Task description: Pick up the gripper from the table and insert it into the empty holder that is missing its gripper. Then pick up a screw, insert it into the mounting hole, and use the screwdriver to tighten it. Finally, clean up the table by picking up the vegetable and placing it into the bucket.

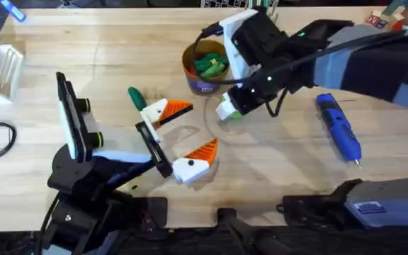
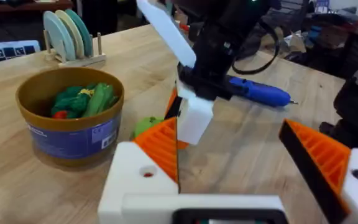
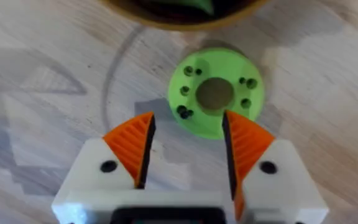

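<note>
Here right end effector spread over green disc, bucket probably just beyond; left end effector spread.

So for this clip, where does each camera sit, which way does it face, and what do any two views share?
Overhead: above the arm bases, looking down and forward at the table; both arms show.
Left wrist: on the left arm, facing across the table at the bucket; left gripper open.
Right wrist: on the right arm, looking down at the green disc; right gripper open.
Shared: bucket and screwdriver in overhead and left wrist.
</note>
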You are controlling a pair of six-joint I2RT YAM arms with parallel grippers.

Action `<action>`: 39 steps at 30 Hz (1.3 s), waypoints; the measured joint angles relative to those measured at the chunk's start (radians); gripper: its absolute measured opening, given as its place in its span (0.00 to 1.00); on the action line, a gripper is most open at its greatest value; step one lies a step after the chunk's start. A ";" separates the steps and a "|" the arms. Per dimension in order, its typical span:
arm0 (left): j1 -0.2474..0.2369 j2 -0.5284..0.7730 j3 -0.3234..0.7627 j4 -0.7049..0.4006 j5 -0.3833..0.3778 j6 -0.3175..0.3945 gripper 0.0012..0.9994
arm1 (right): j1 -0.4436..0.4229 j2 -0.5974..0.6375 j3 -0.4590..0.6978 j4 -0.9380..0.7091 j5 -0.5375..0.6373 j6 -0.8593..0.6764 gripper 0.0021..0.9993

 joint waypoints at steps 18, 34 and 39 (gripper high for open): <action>0.000 0.000 0.000 0.000 0.000 0.000 0.99 | 0.021 0.056 0.000 0.050 0.000 -0.004 0.31; 0.000 0.000 0.000 0.000 0.000 0.000 0.99 | 0.024 0.063 0.011 0.002 0.071 -0.007 0.00; 0.000 0.000 0.000 0.000 0.000 0.000 0.99 | 0.024 0.059 0.087 -0.106 0.120 -0.018 0.00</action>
